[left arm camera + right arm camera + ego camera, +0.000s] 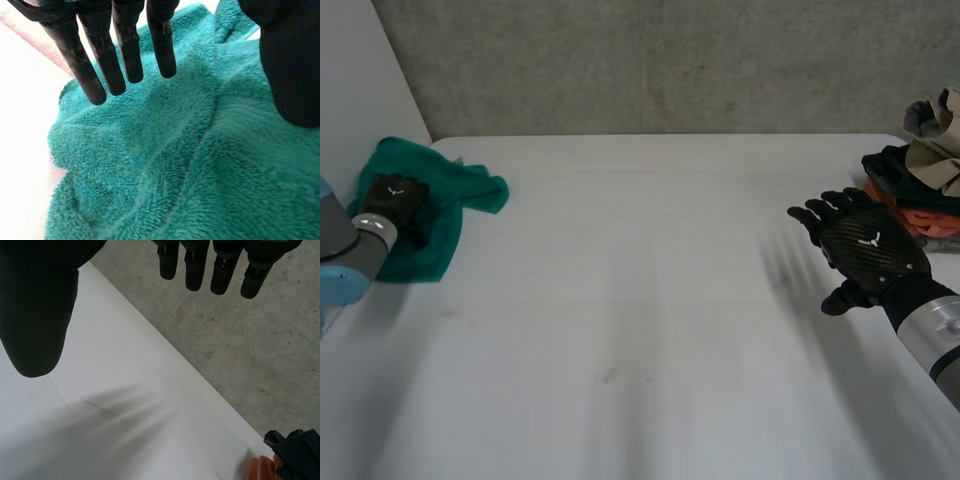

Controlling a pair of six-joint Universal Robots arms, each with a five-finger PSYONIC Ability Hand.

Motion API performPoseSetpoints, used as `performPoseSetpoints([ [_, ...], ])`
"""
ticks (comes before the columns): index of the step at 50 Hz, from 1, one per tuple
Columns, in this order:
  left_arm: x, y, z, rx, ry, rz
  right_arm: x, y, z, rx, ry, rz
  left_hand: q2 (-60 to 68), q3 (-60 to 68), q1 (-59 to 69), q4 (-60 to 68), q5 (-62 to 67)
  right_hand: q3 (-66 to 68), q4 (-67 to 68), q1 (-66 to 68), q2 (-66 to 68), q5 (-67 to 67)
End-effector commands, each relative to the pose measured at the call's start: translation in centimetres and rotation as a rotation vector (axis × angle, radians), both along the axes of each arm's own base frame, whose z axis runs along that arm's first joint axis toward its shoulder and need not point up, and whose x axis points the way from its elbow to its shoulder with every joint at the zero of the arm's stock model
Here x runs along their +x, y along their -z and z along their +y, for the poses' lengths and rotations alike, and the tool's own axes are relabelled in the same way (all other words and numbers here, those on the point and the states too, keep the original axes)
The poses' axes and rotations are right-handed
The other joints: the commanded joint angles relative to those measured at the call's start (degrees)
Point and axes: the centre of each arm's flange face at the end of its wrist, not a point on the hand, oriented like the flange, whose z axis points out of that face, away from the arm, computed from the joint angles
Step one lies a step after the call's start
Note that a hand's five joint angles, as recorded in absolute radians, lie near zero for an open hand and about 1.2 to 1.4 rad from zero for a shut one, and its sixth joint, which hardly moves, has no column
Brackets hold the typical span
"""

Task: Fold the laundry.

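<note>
Under my left hand [392, 200] lies the green towel [200, 165], and my fingers [102, 60] hang straight and a little spread above its nap, thumb off to one side, gripping nothing. The towel sits bunched at the far left corner of the white desk [640, 300], with thick folds running beneath my palm. I judge it soft, light, limp terry. It will sag and drag rather than hold a shape, so I should pinch an outer edge or corner, not the rumpled middle. My right hand [870, 245] floats over the desk's right side, its fingers [195, 270] straight and empty. Just beyond it a heap of other clothes [920, 170] sits at the desk's edge.
</note>
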Motion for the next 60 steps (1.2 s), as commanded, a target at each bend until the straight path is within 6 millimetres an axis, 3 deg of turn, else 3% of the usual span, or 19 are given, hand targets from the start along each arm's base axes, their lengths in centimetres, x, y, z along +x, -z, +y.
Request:
performPoseSetpoints([
  [1,0.1,0.4,-1.0,-0.048,-0.005,-0.003,0.0,0.2,-0.1,0.005,0.001,0.000,7.1,6.8,7.0,6.7,9.3,-2.4,-1.8,-3.2,-2.8,-2.8],
  [7,0.2,1.0,-1.7,-0.071,-0.003,-0.005,0.0,0.5,-0.1,0.015,0.001,0.002,10.0,9.7,9.9,9.6,12.1,-2.4,-1.8,-3.2,-2.8,-2.8],
  [16,-0.1,0.2,-1.9,-0.092,0.006,-0.005,0.0,0.8,-0.3,0.026,0.004,0.003,39.4,39.1,39.3,39.0,41.5,-2.4,-1.8,-3.2,-2.8,-2.8],
  [23,-0.1,-0.5,-2.0,-0.110,0.011,-0.008,0.1,1.0,-0.3,0.032,0.002,0.004,50.5,50.2,50.4,50.1,52.6,-2.4,-1.8,-3.2,-2.8,-2.8],
  [35,-1.2,-2.1,-1.4,-0.114,0.024,0.000,0.0,0.9,-0.3,0.031,0.004,0.004,50.5,50.2,50.4,50.1,52.6,-2.4,-1.8,-3.2,-2.8,-2.8],
  [37,-1.2,-2.2,-1.3,-0.109,0.027,0.000,0.0,0.9,-0.4,0.031,0.005,0.004,37.5,37.2,37.4,37.1,39.6,-2.4,-1.8,-3.2,-2.8,-2.8],
  [38,-1.3,-2.1,-1.1,-0.102,0.028,0.001,0.0,0.9,-0.3,0.031,0.004,0.004,21.9,21.6,21.8,21.5,24.0,-2.4,-1.8,-3.2,-2.8,-2.8],
  [39,-1.2,-2.0,-1.1,-0.099,0.027,0.001,0.0,0.9,-0.3,0.031,0.004,0.004,15.7,15.5,15.7,15.4,17.9,-2.4,-1.8,-3.2,-2.8,-2.8],
  [42,-1.2,-1.8,-1.0,-0.093,0.027,0.000,0.0,0.9,-0.4,0.028,0.005,0.005,9.0,8.7,8.9,8.6,11.1,-2.4,-1.8,-3.2,-2.8,-2.8],
  [60,-1.0,-0.3,-0.8,-0.052,0.027,0.004,-0.1,0.9,-0.5,0.019,0.006,0.012,9.0,8.7,8.9,8.6,11.1,-2.4,-1.8,-3.2,-2.8,-2.8],
])
